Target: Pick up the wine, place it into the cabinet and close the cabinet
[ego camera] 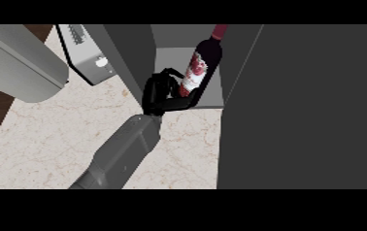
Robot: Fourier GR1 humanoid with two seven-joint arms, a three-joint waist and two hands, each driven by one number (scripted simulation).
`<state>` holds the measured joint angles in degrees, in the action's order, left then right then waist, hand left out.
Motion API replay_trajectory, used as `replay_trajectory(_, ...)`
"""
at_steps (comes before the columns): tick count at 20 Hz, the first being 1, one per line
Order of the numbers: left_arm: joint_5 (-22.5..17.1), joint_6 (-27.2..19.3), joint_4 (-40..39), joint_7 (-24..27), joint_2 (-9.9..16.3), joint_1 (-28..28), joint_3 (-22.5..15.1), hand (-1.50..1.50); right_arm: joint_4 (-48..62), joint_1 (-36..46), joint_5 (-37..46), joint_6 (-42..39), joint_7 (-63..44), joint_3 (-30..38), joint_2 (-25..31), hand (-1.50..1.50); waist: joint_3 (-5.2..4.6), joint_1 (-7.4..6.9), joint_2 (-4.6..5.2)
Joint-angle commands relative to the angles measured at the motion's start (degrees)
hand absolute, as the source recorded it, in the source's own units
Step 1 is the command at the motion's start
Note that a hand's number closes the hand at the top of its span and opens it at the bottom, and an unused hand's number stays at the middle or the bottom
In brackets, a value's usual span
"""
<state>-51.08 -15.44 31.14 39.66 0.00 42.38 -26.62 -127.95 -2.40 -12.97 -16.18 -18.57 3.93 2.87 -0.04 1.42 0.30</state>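
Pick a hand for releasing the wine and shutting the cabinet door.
Left, probably. The left hand is curled round the wine bottle inside the open cabinet, and the open door stands just to its right. No right hand shows.

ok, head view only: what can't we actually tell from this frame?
- Wine bottle: its base is hidden behind the hand, so whether it stands on the cabinet floor is unclear.
- Which hand this is: the forearm enters from the lower edge, shoulder cut off.
- The other hand: not in view.
- Cabinet door: fills the right side, hinge and handle not visible.
- Grey rounded object, upper left: cut by the edge, unidentifiable.
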Motion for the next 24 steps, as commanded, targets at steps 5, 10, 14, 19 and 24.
replay_trajectory(5,-4.03,5.61,-10.14,0.96,0.00,7.55,2.31,1.50,-3.32,1.02,2.67,2.73,-4.07,-3.83,-1.26,-1.50,-0.03,0.47,0.21)
replay_trajectory(10,-6.31,3.17,-10.79,-1.90,0.00,12.70,2.78,1.50,0.39,-0.73,2.74,0.38,2.25,-2.92,-1.84,-1.50,0.02,0.54,0.19)
replay_trajectory(14,-6.72,-0.02,-10.85,-2.89,0.00,13.23,1.32,1.50,-0.84,0.93,0.94,0.41,-0.98,-0.03,0.97,-1.50,0.01,0.48,0.13)
replay_trajectory(19,-6.36,2.91,-17.62,-1.52,0.00,12.65,1.47,1.50,3.94,-0.20,2.61,-1.62,5.57,-2.08,-1.16,-1.50,0.01,1.55,0.63)
replay_trajectory(24,-7.26,1.19,-18.21,-0.20,0.00,13.51,1.93,1.50,1.57,0.28,0.62,-1.43,2.71,-1.52,-0.14,-1.50,-0.03,2.57,0.82)
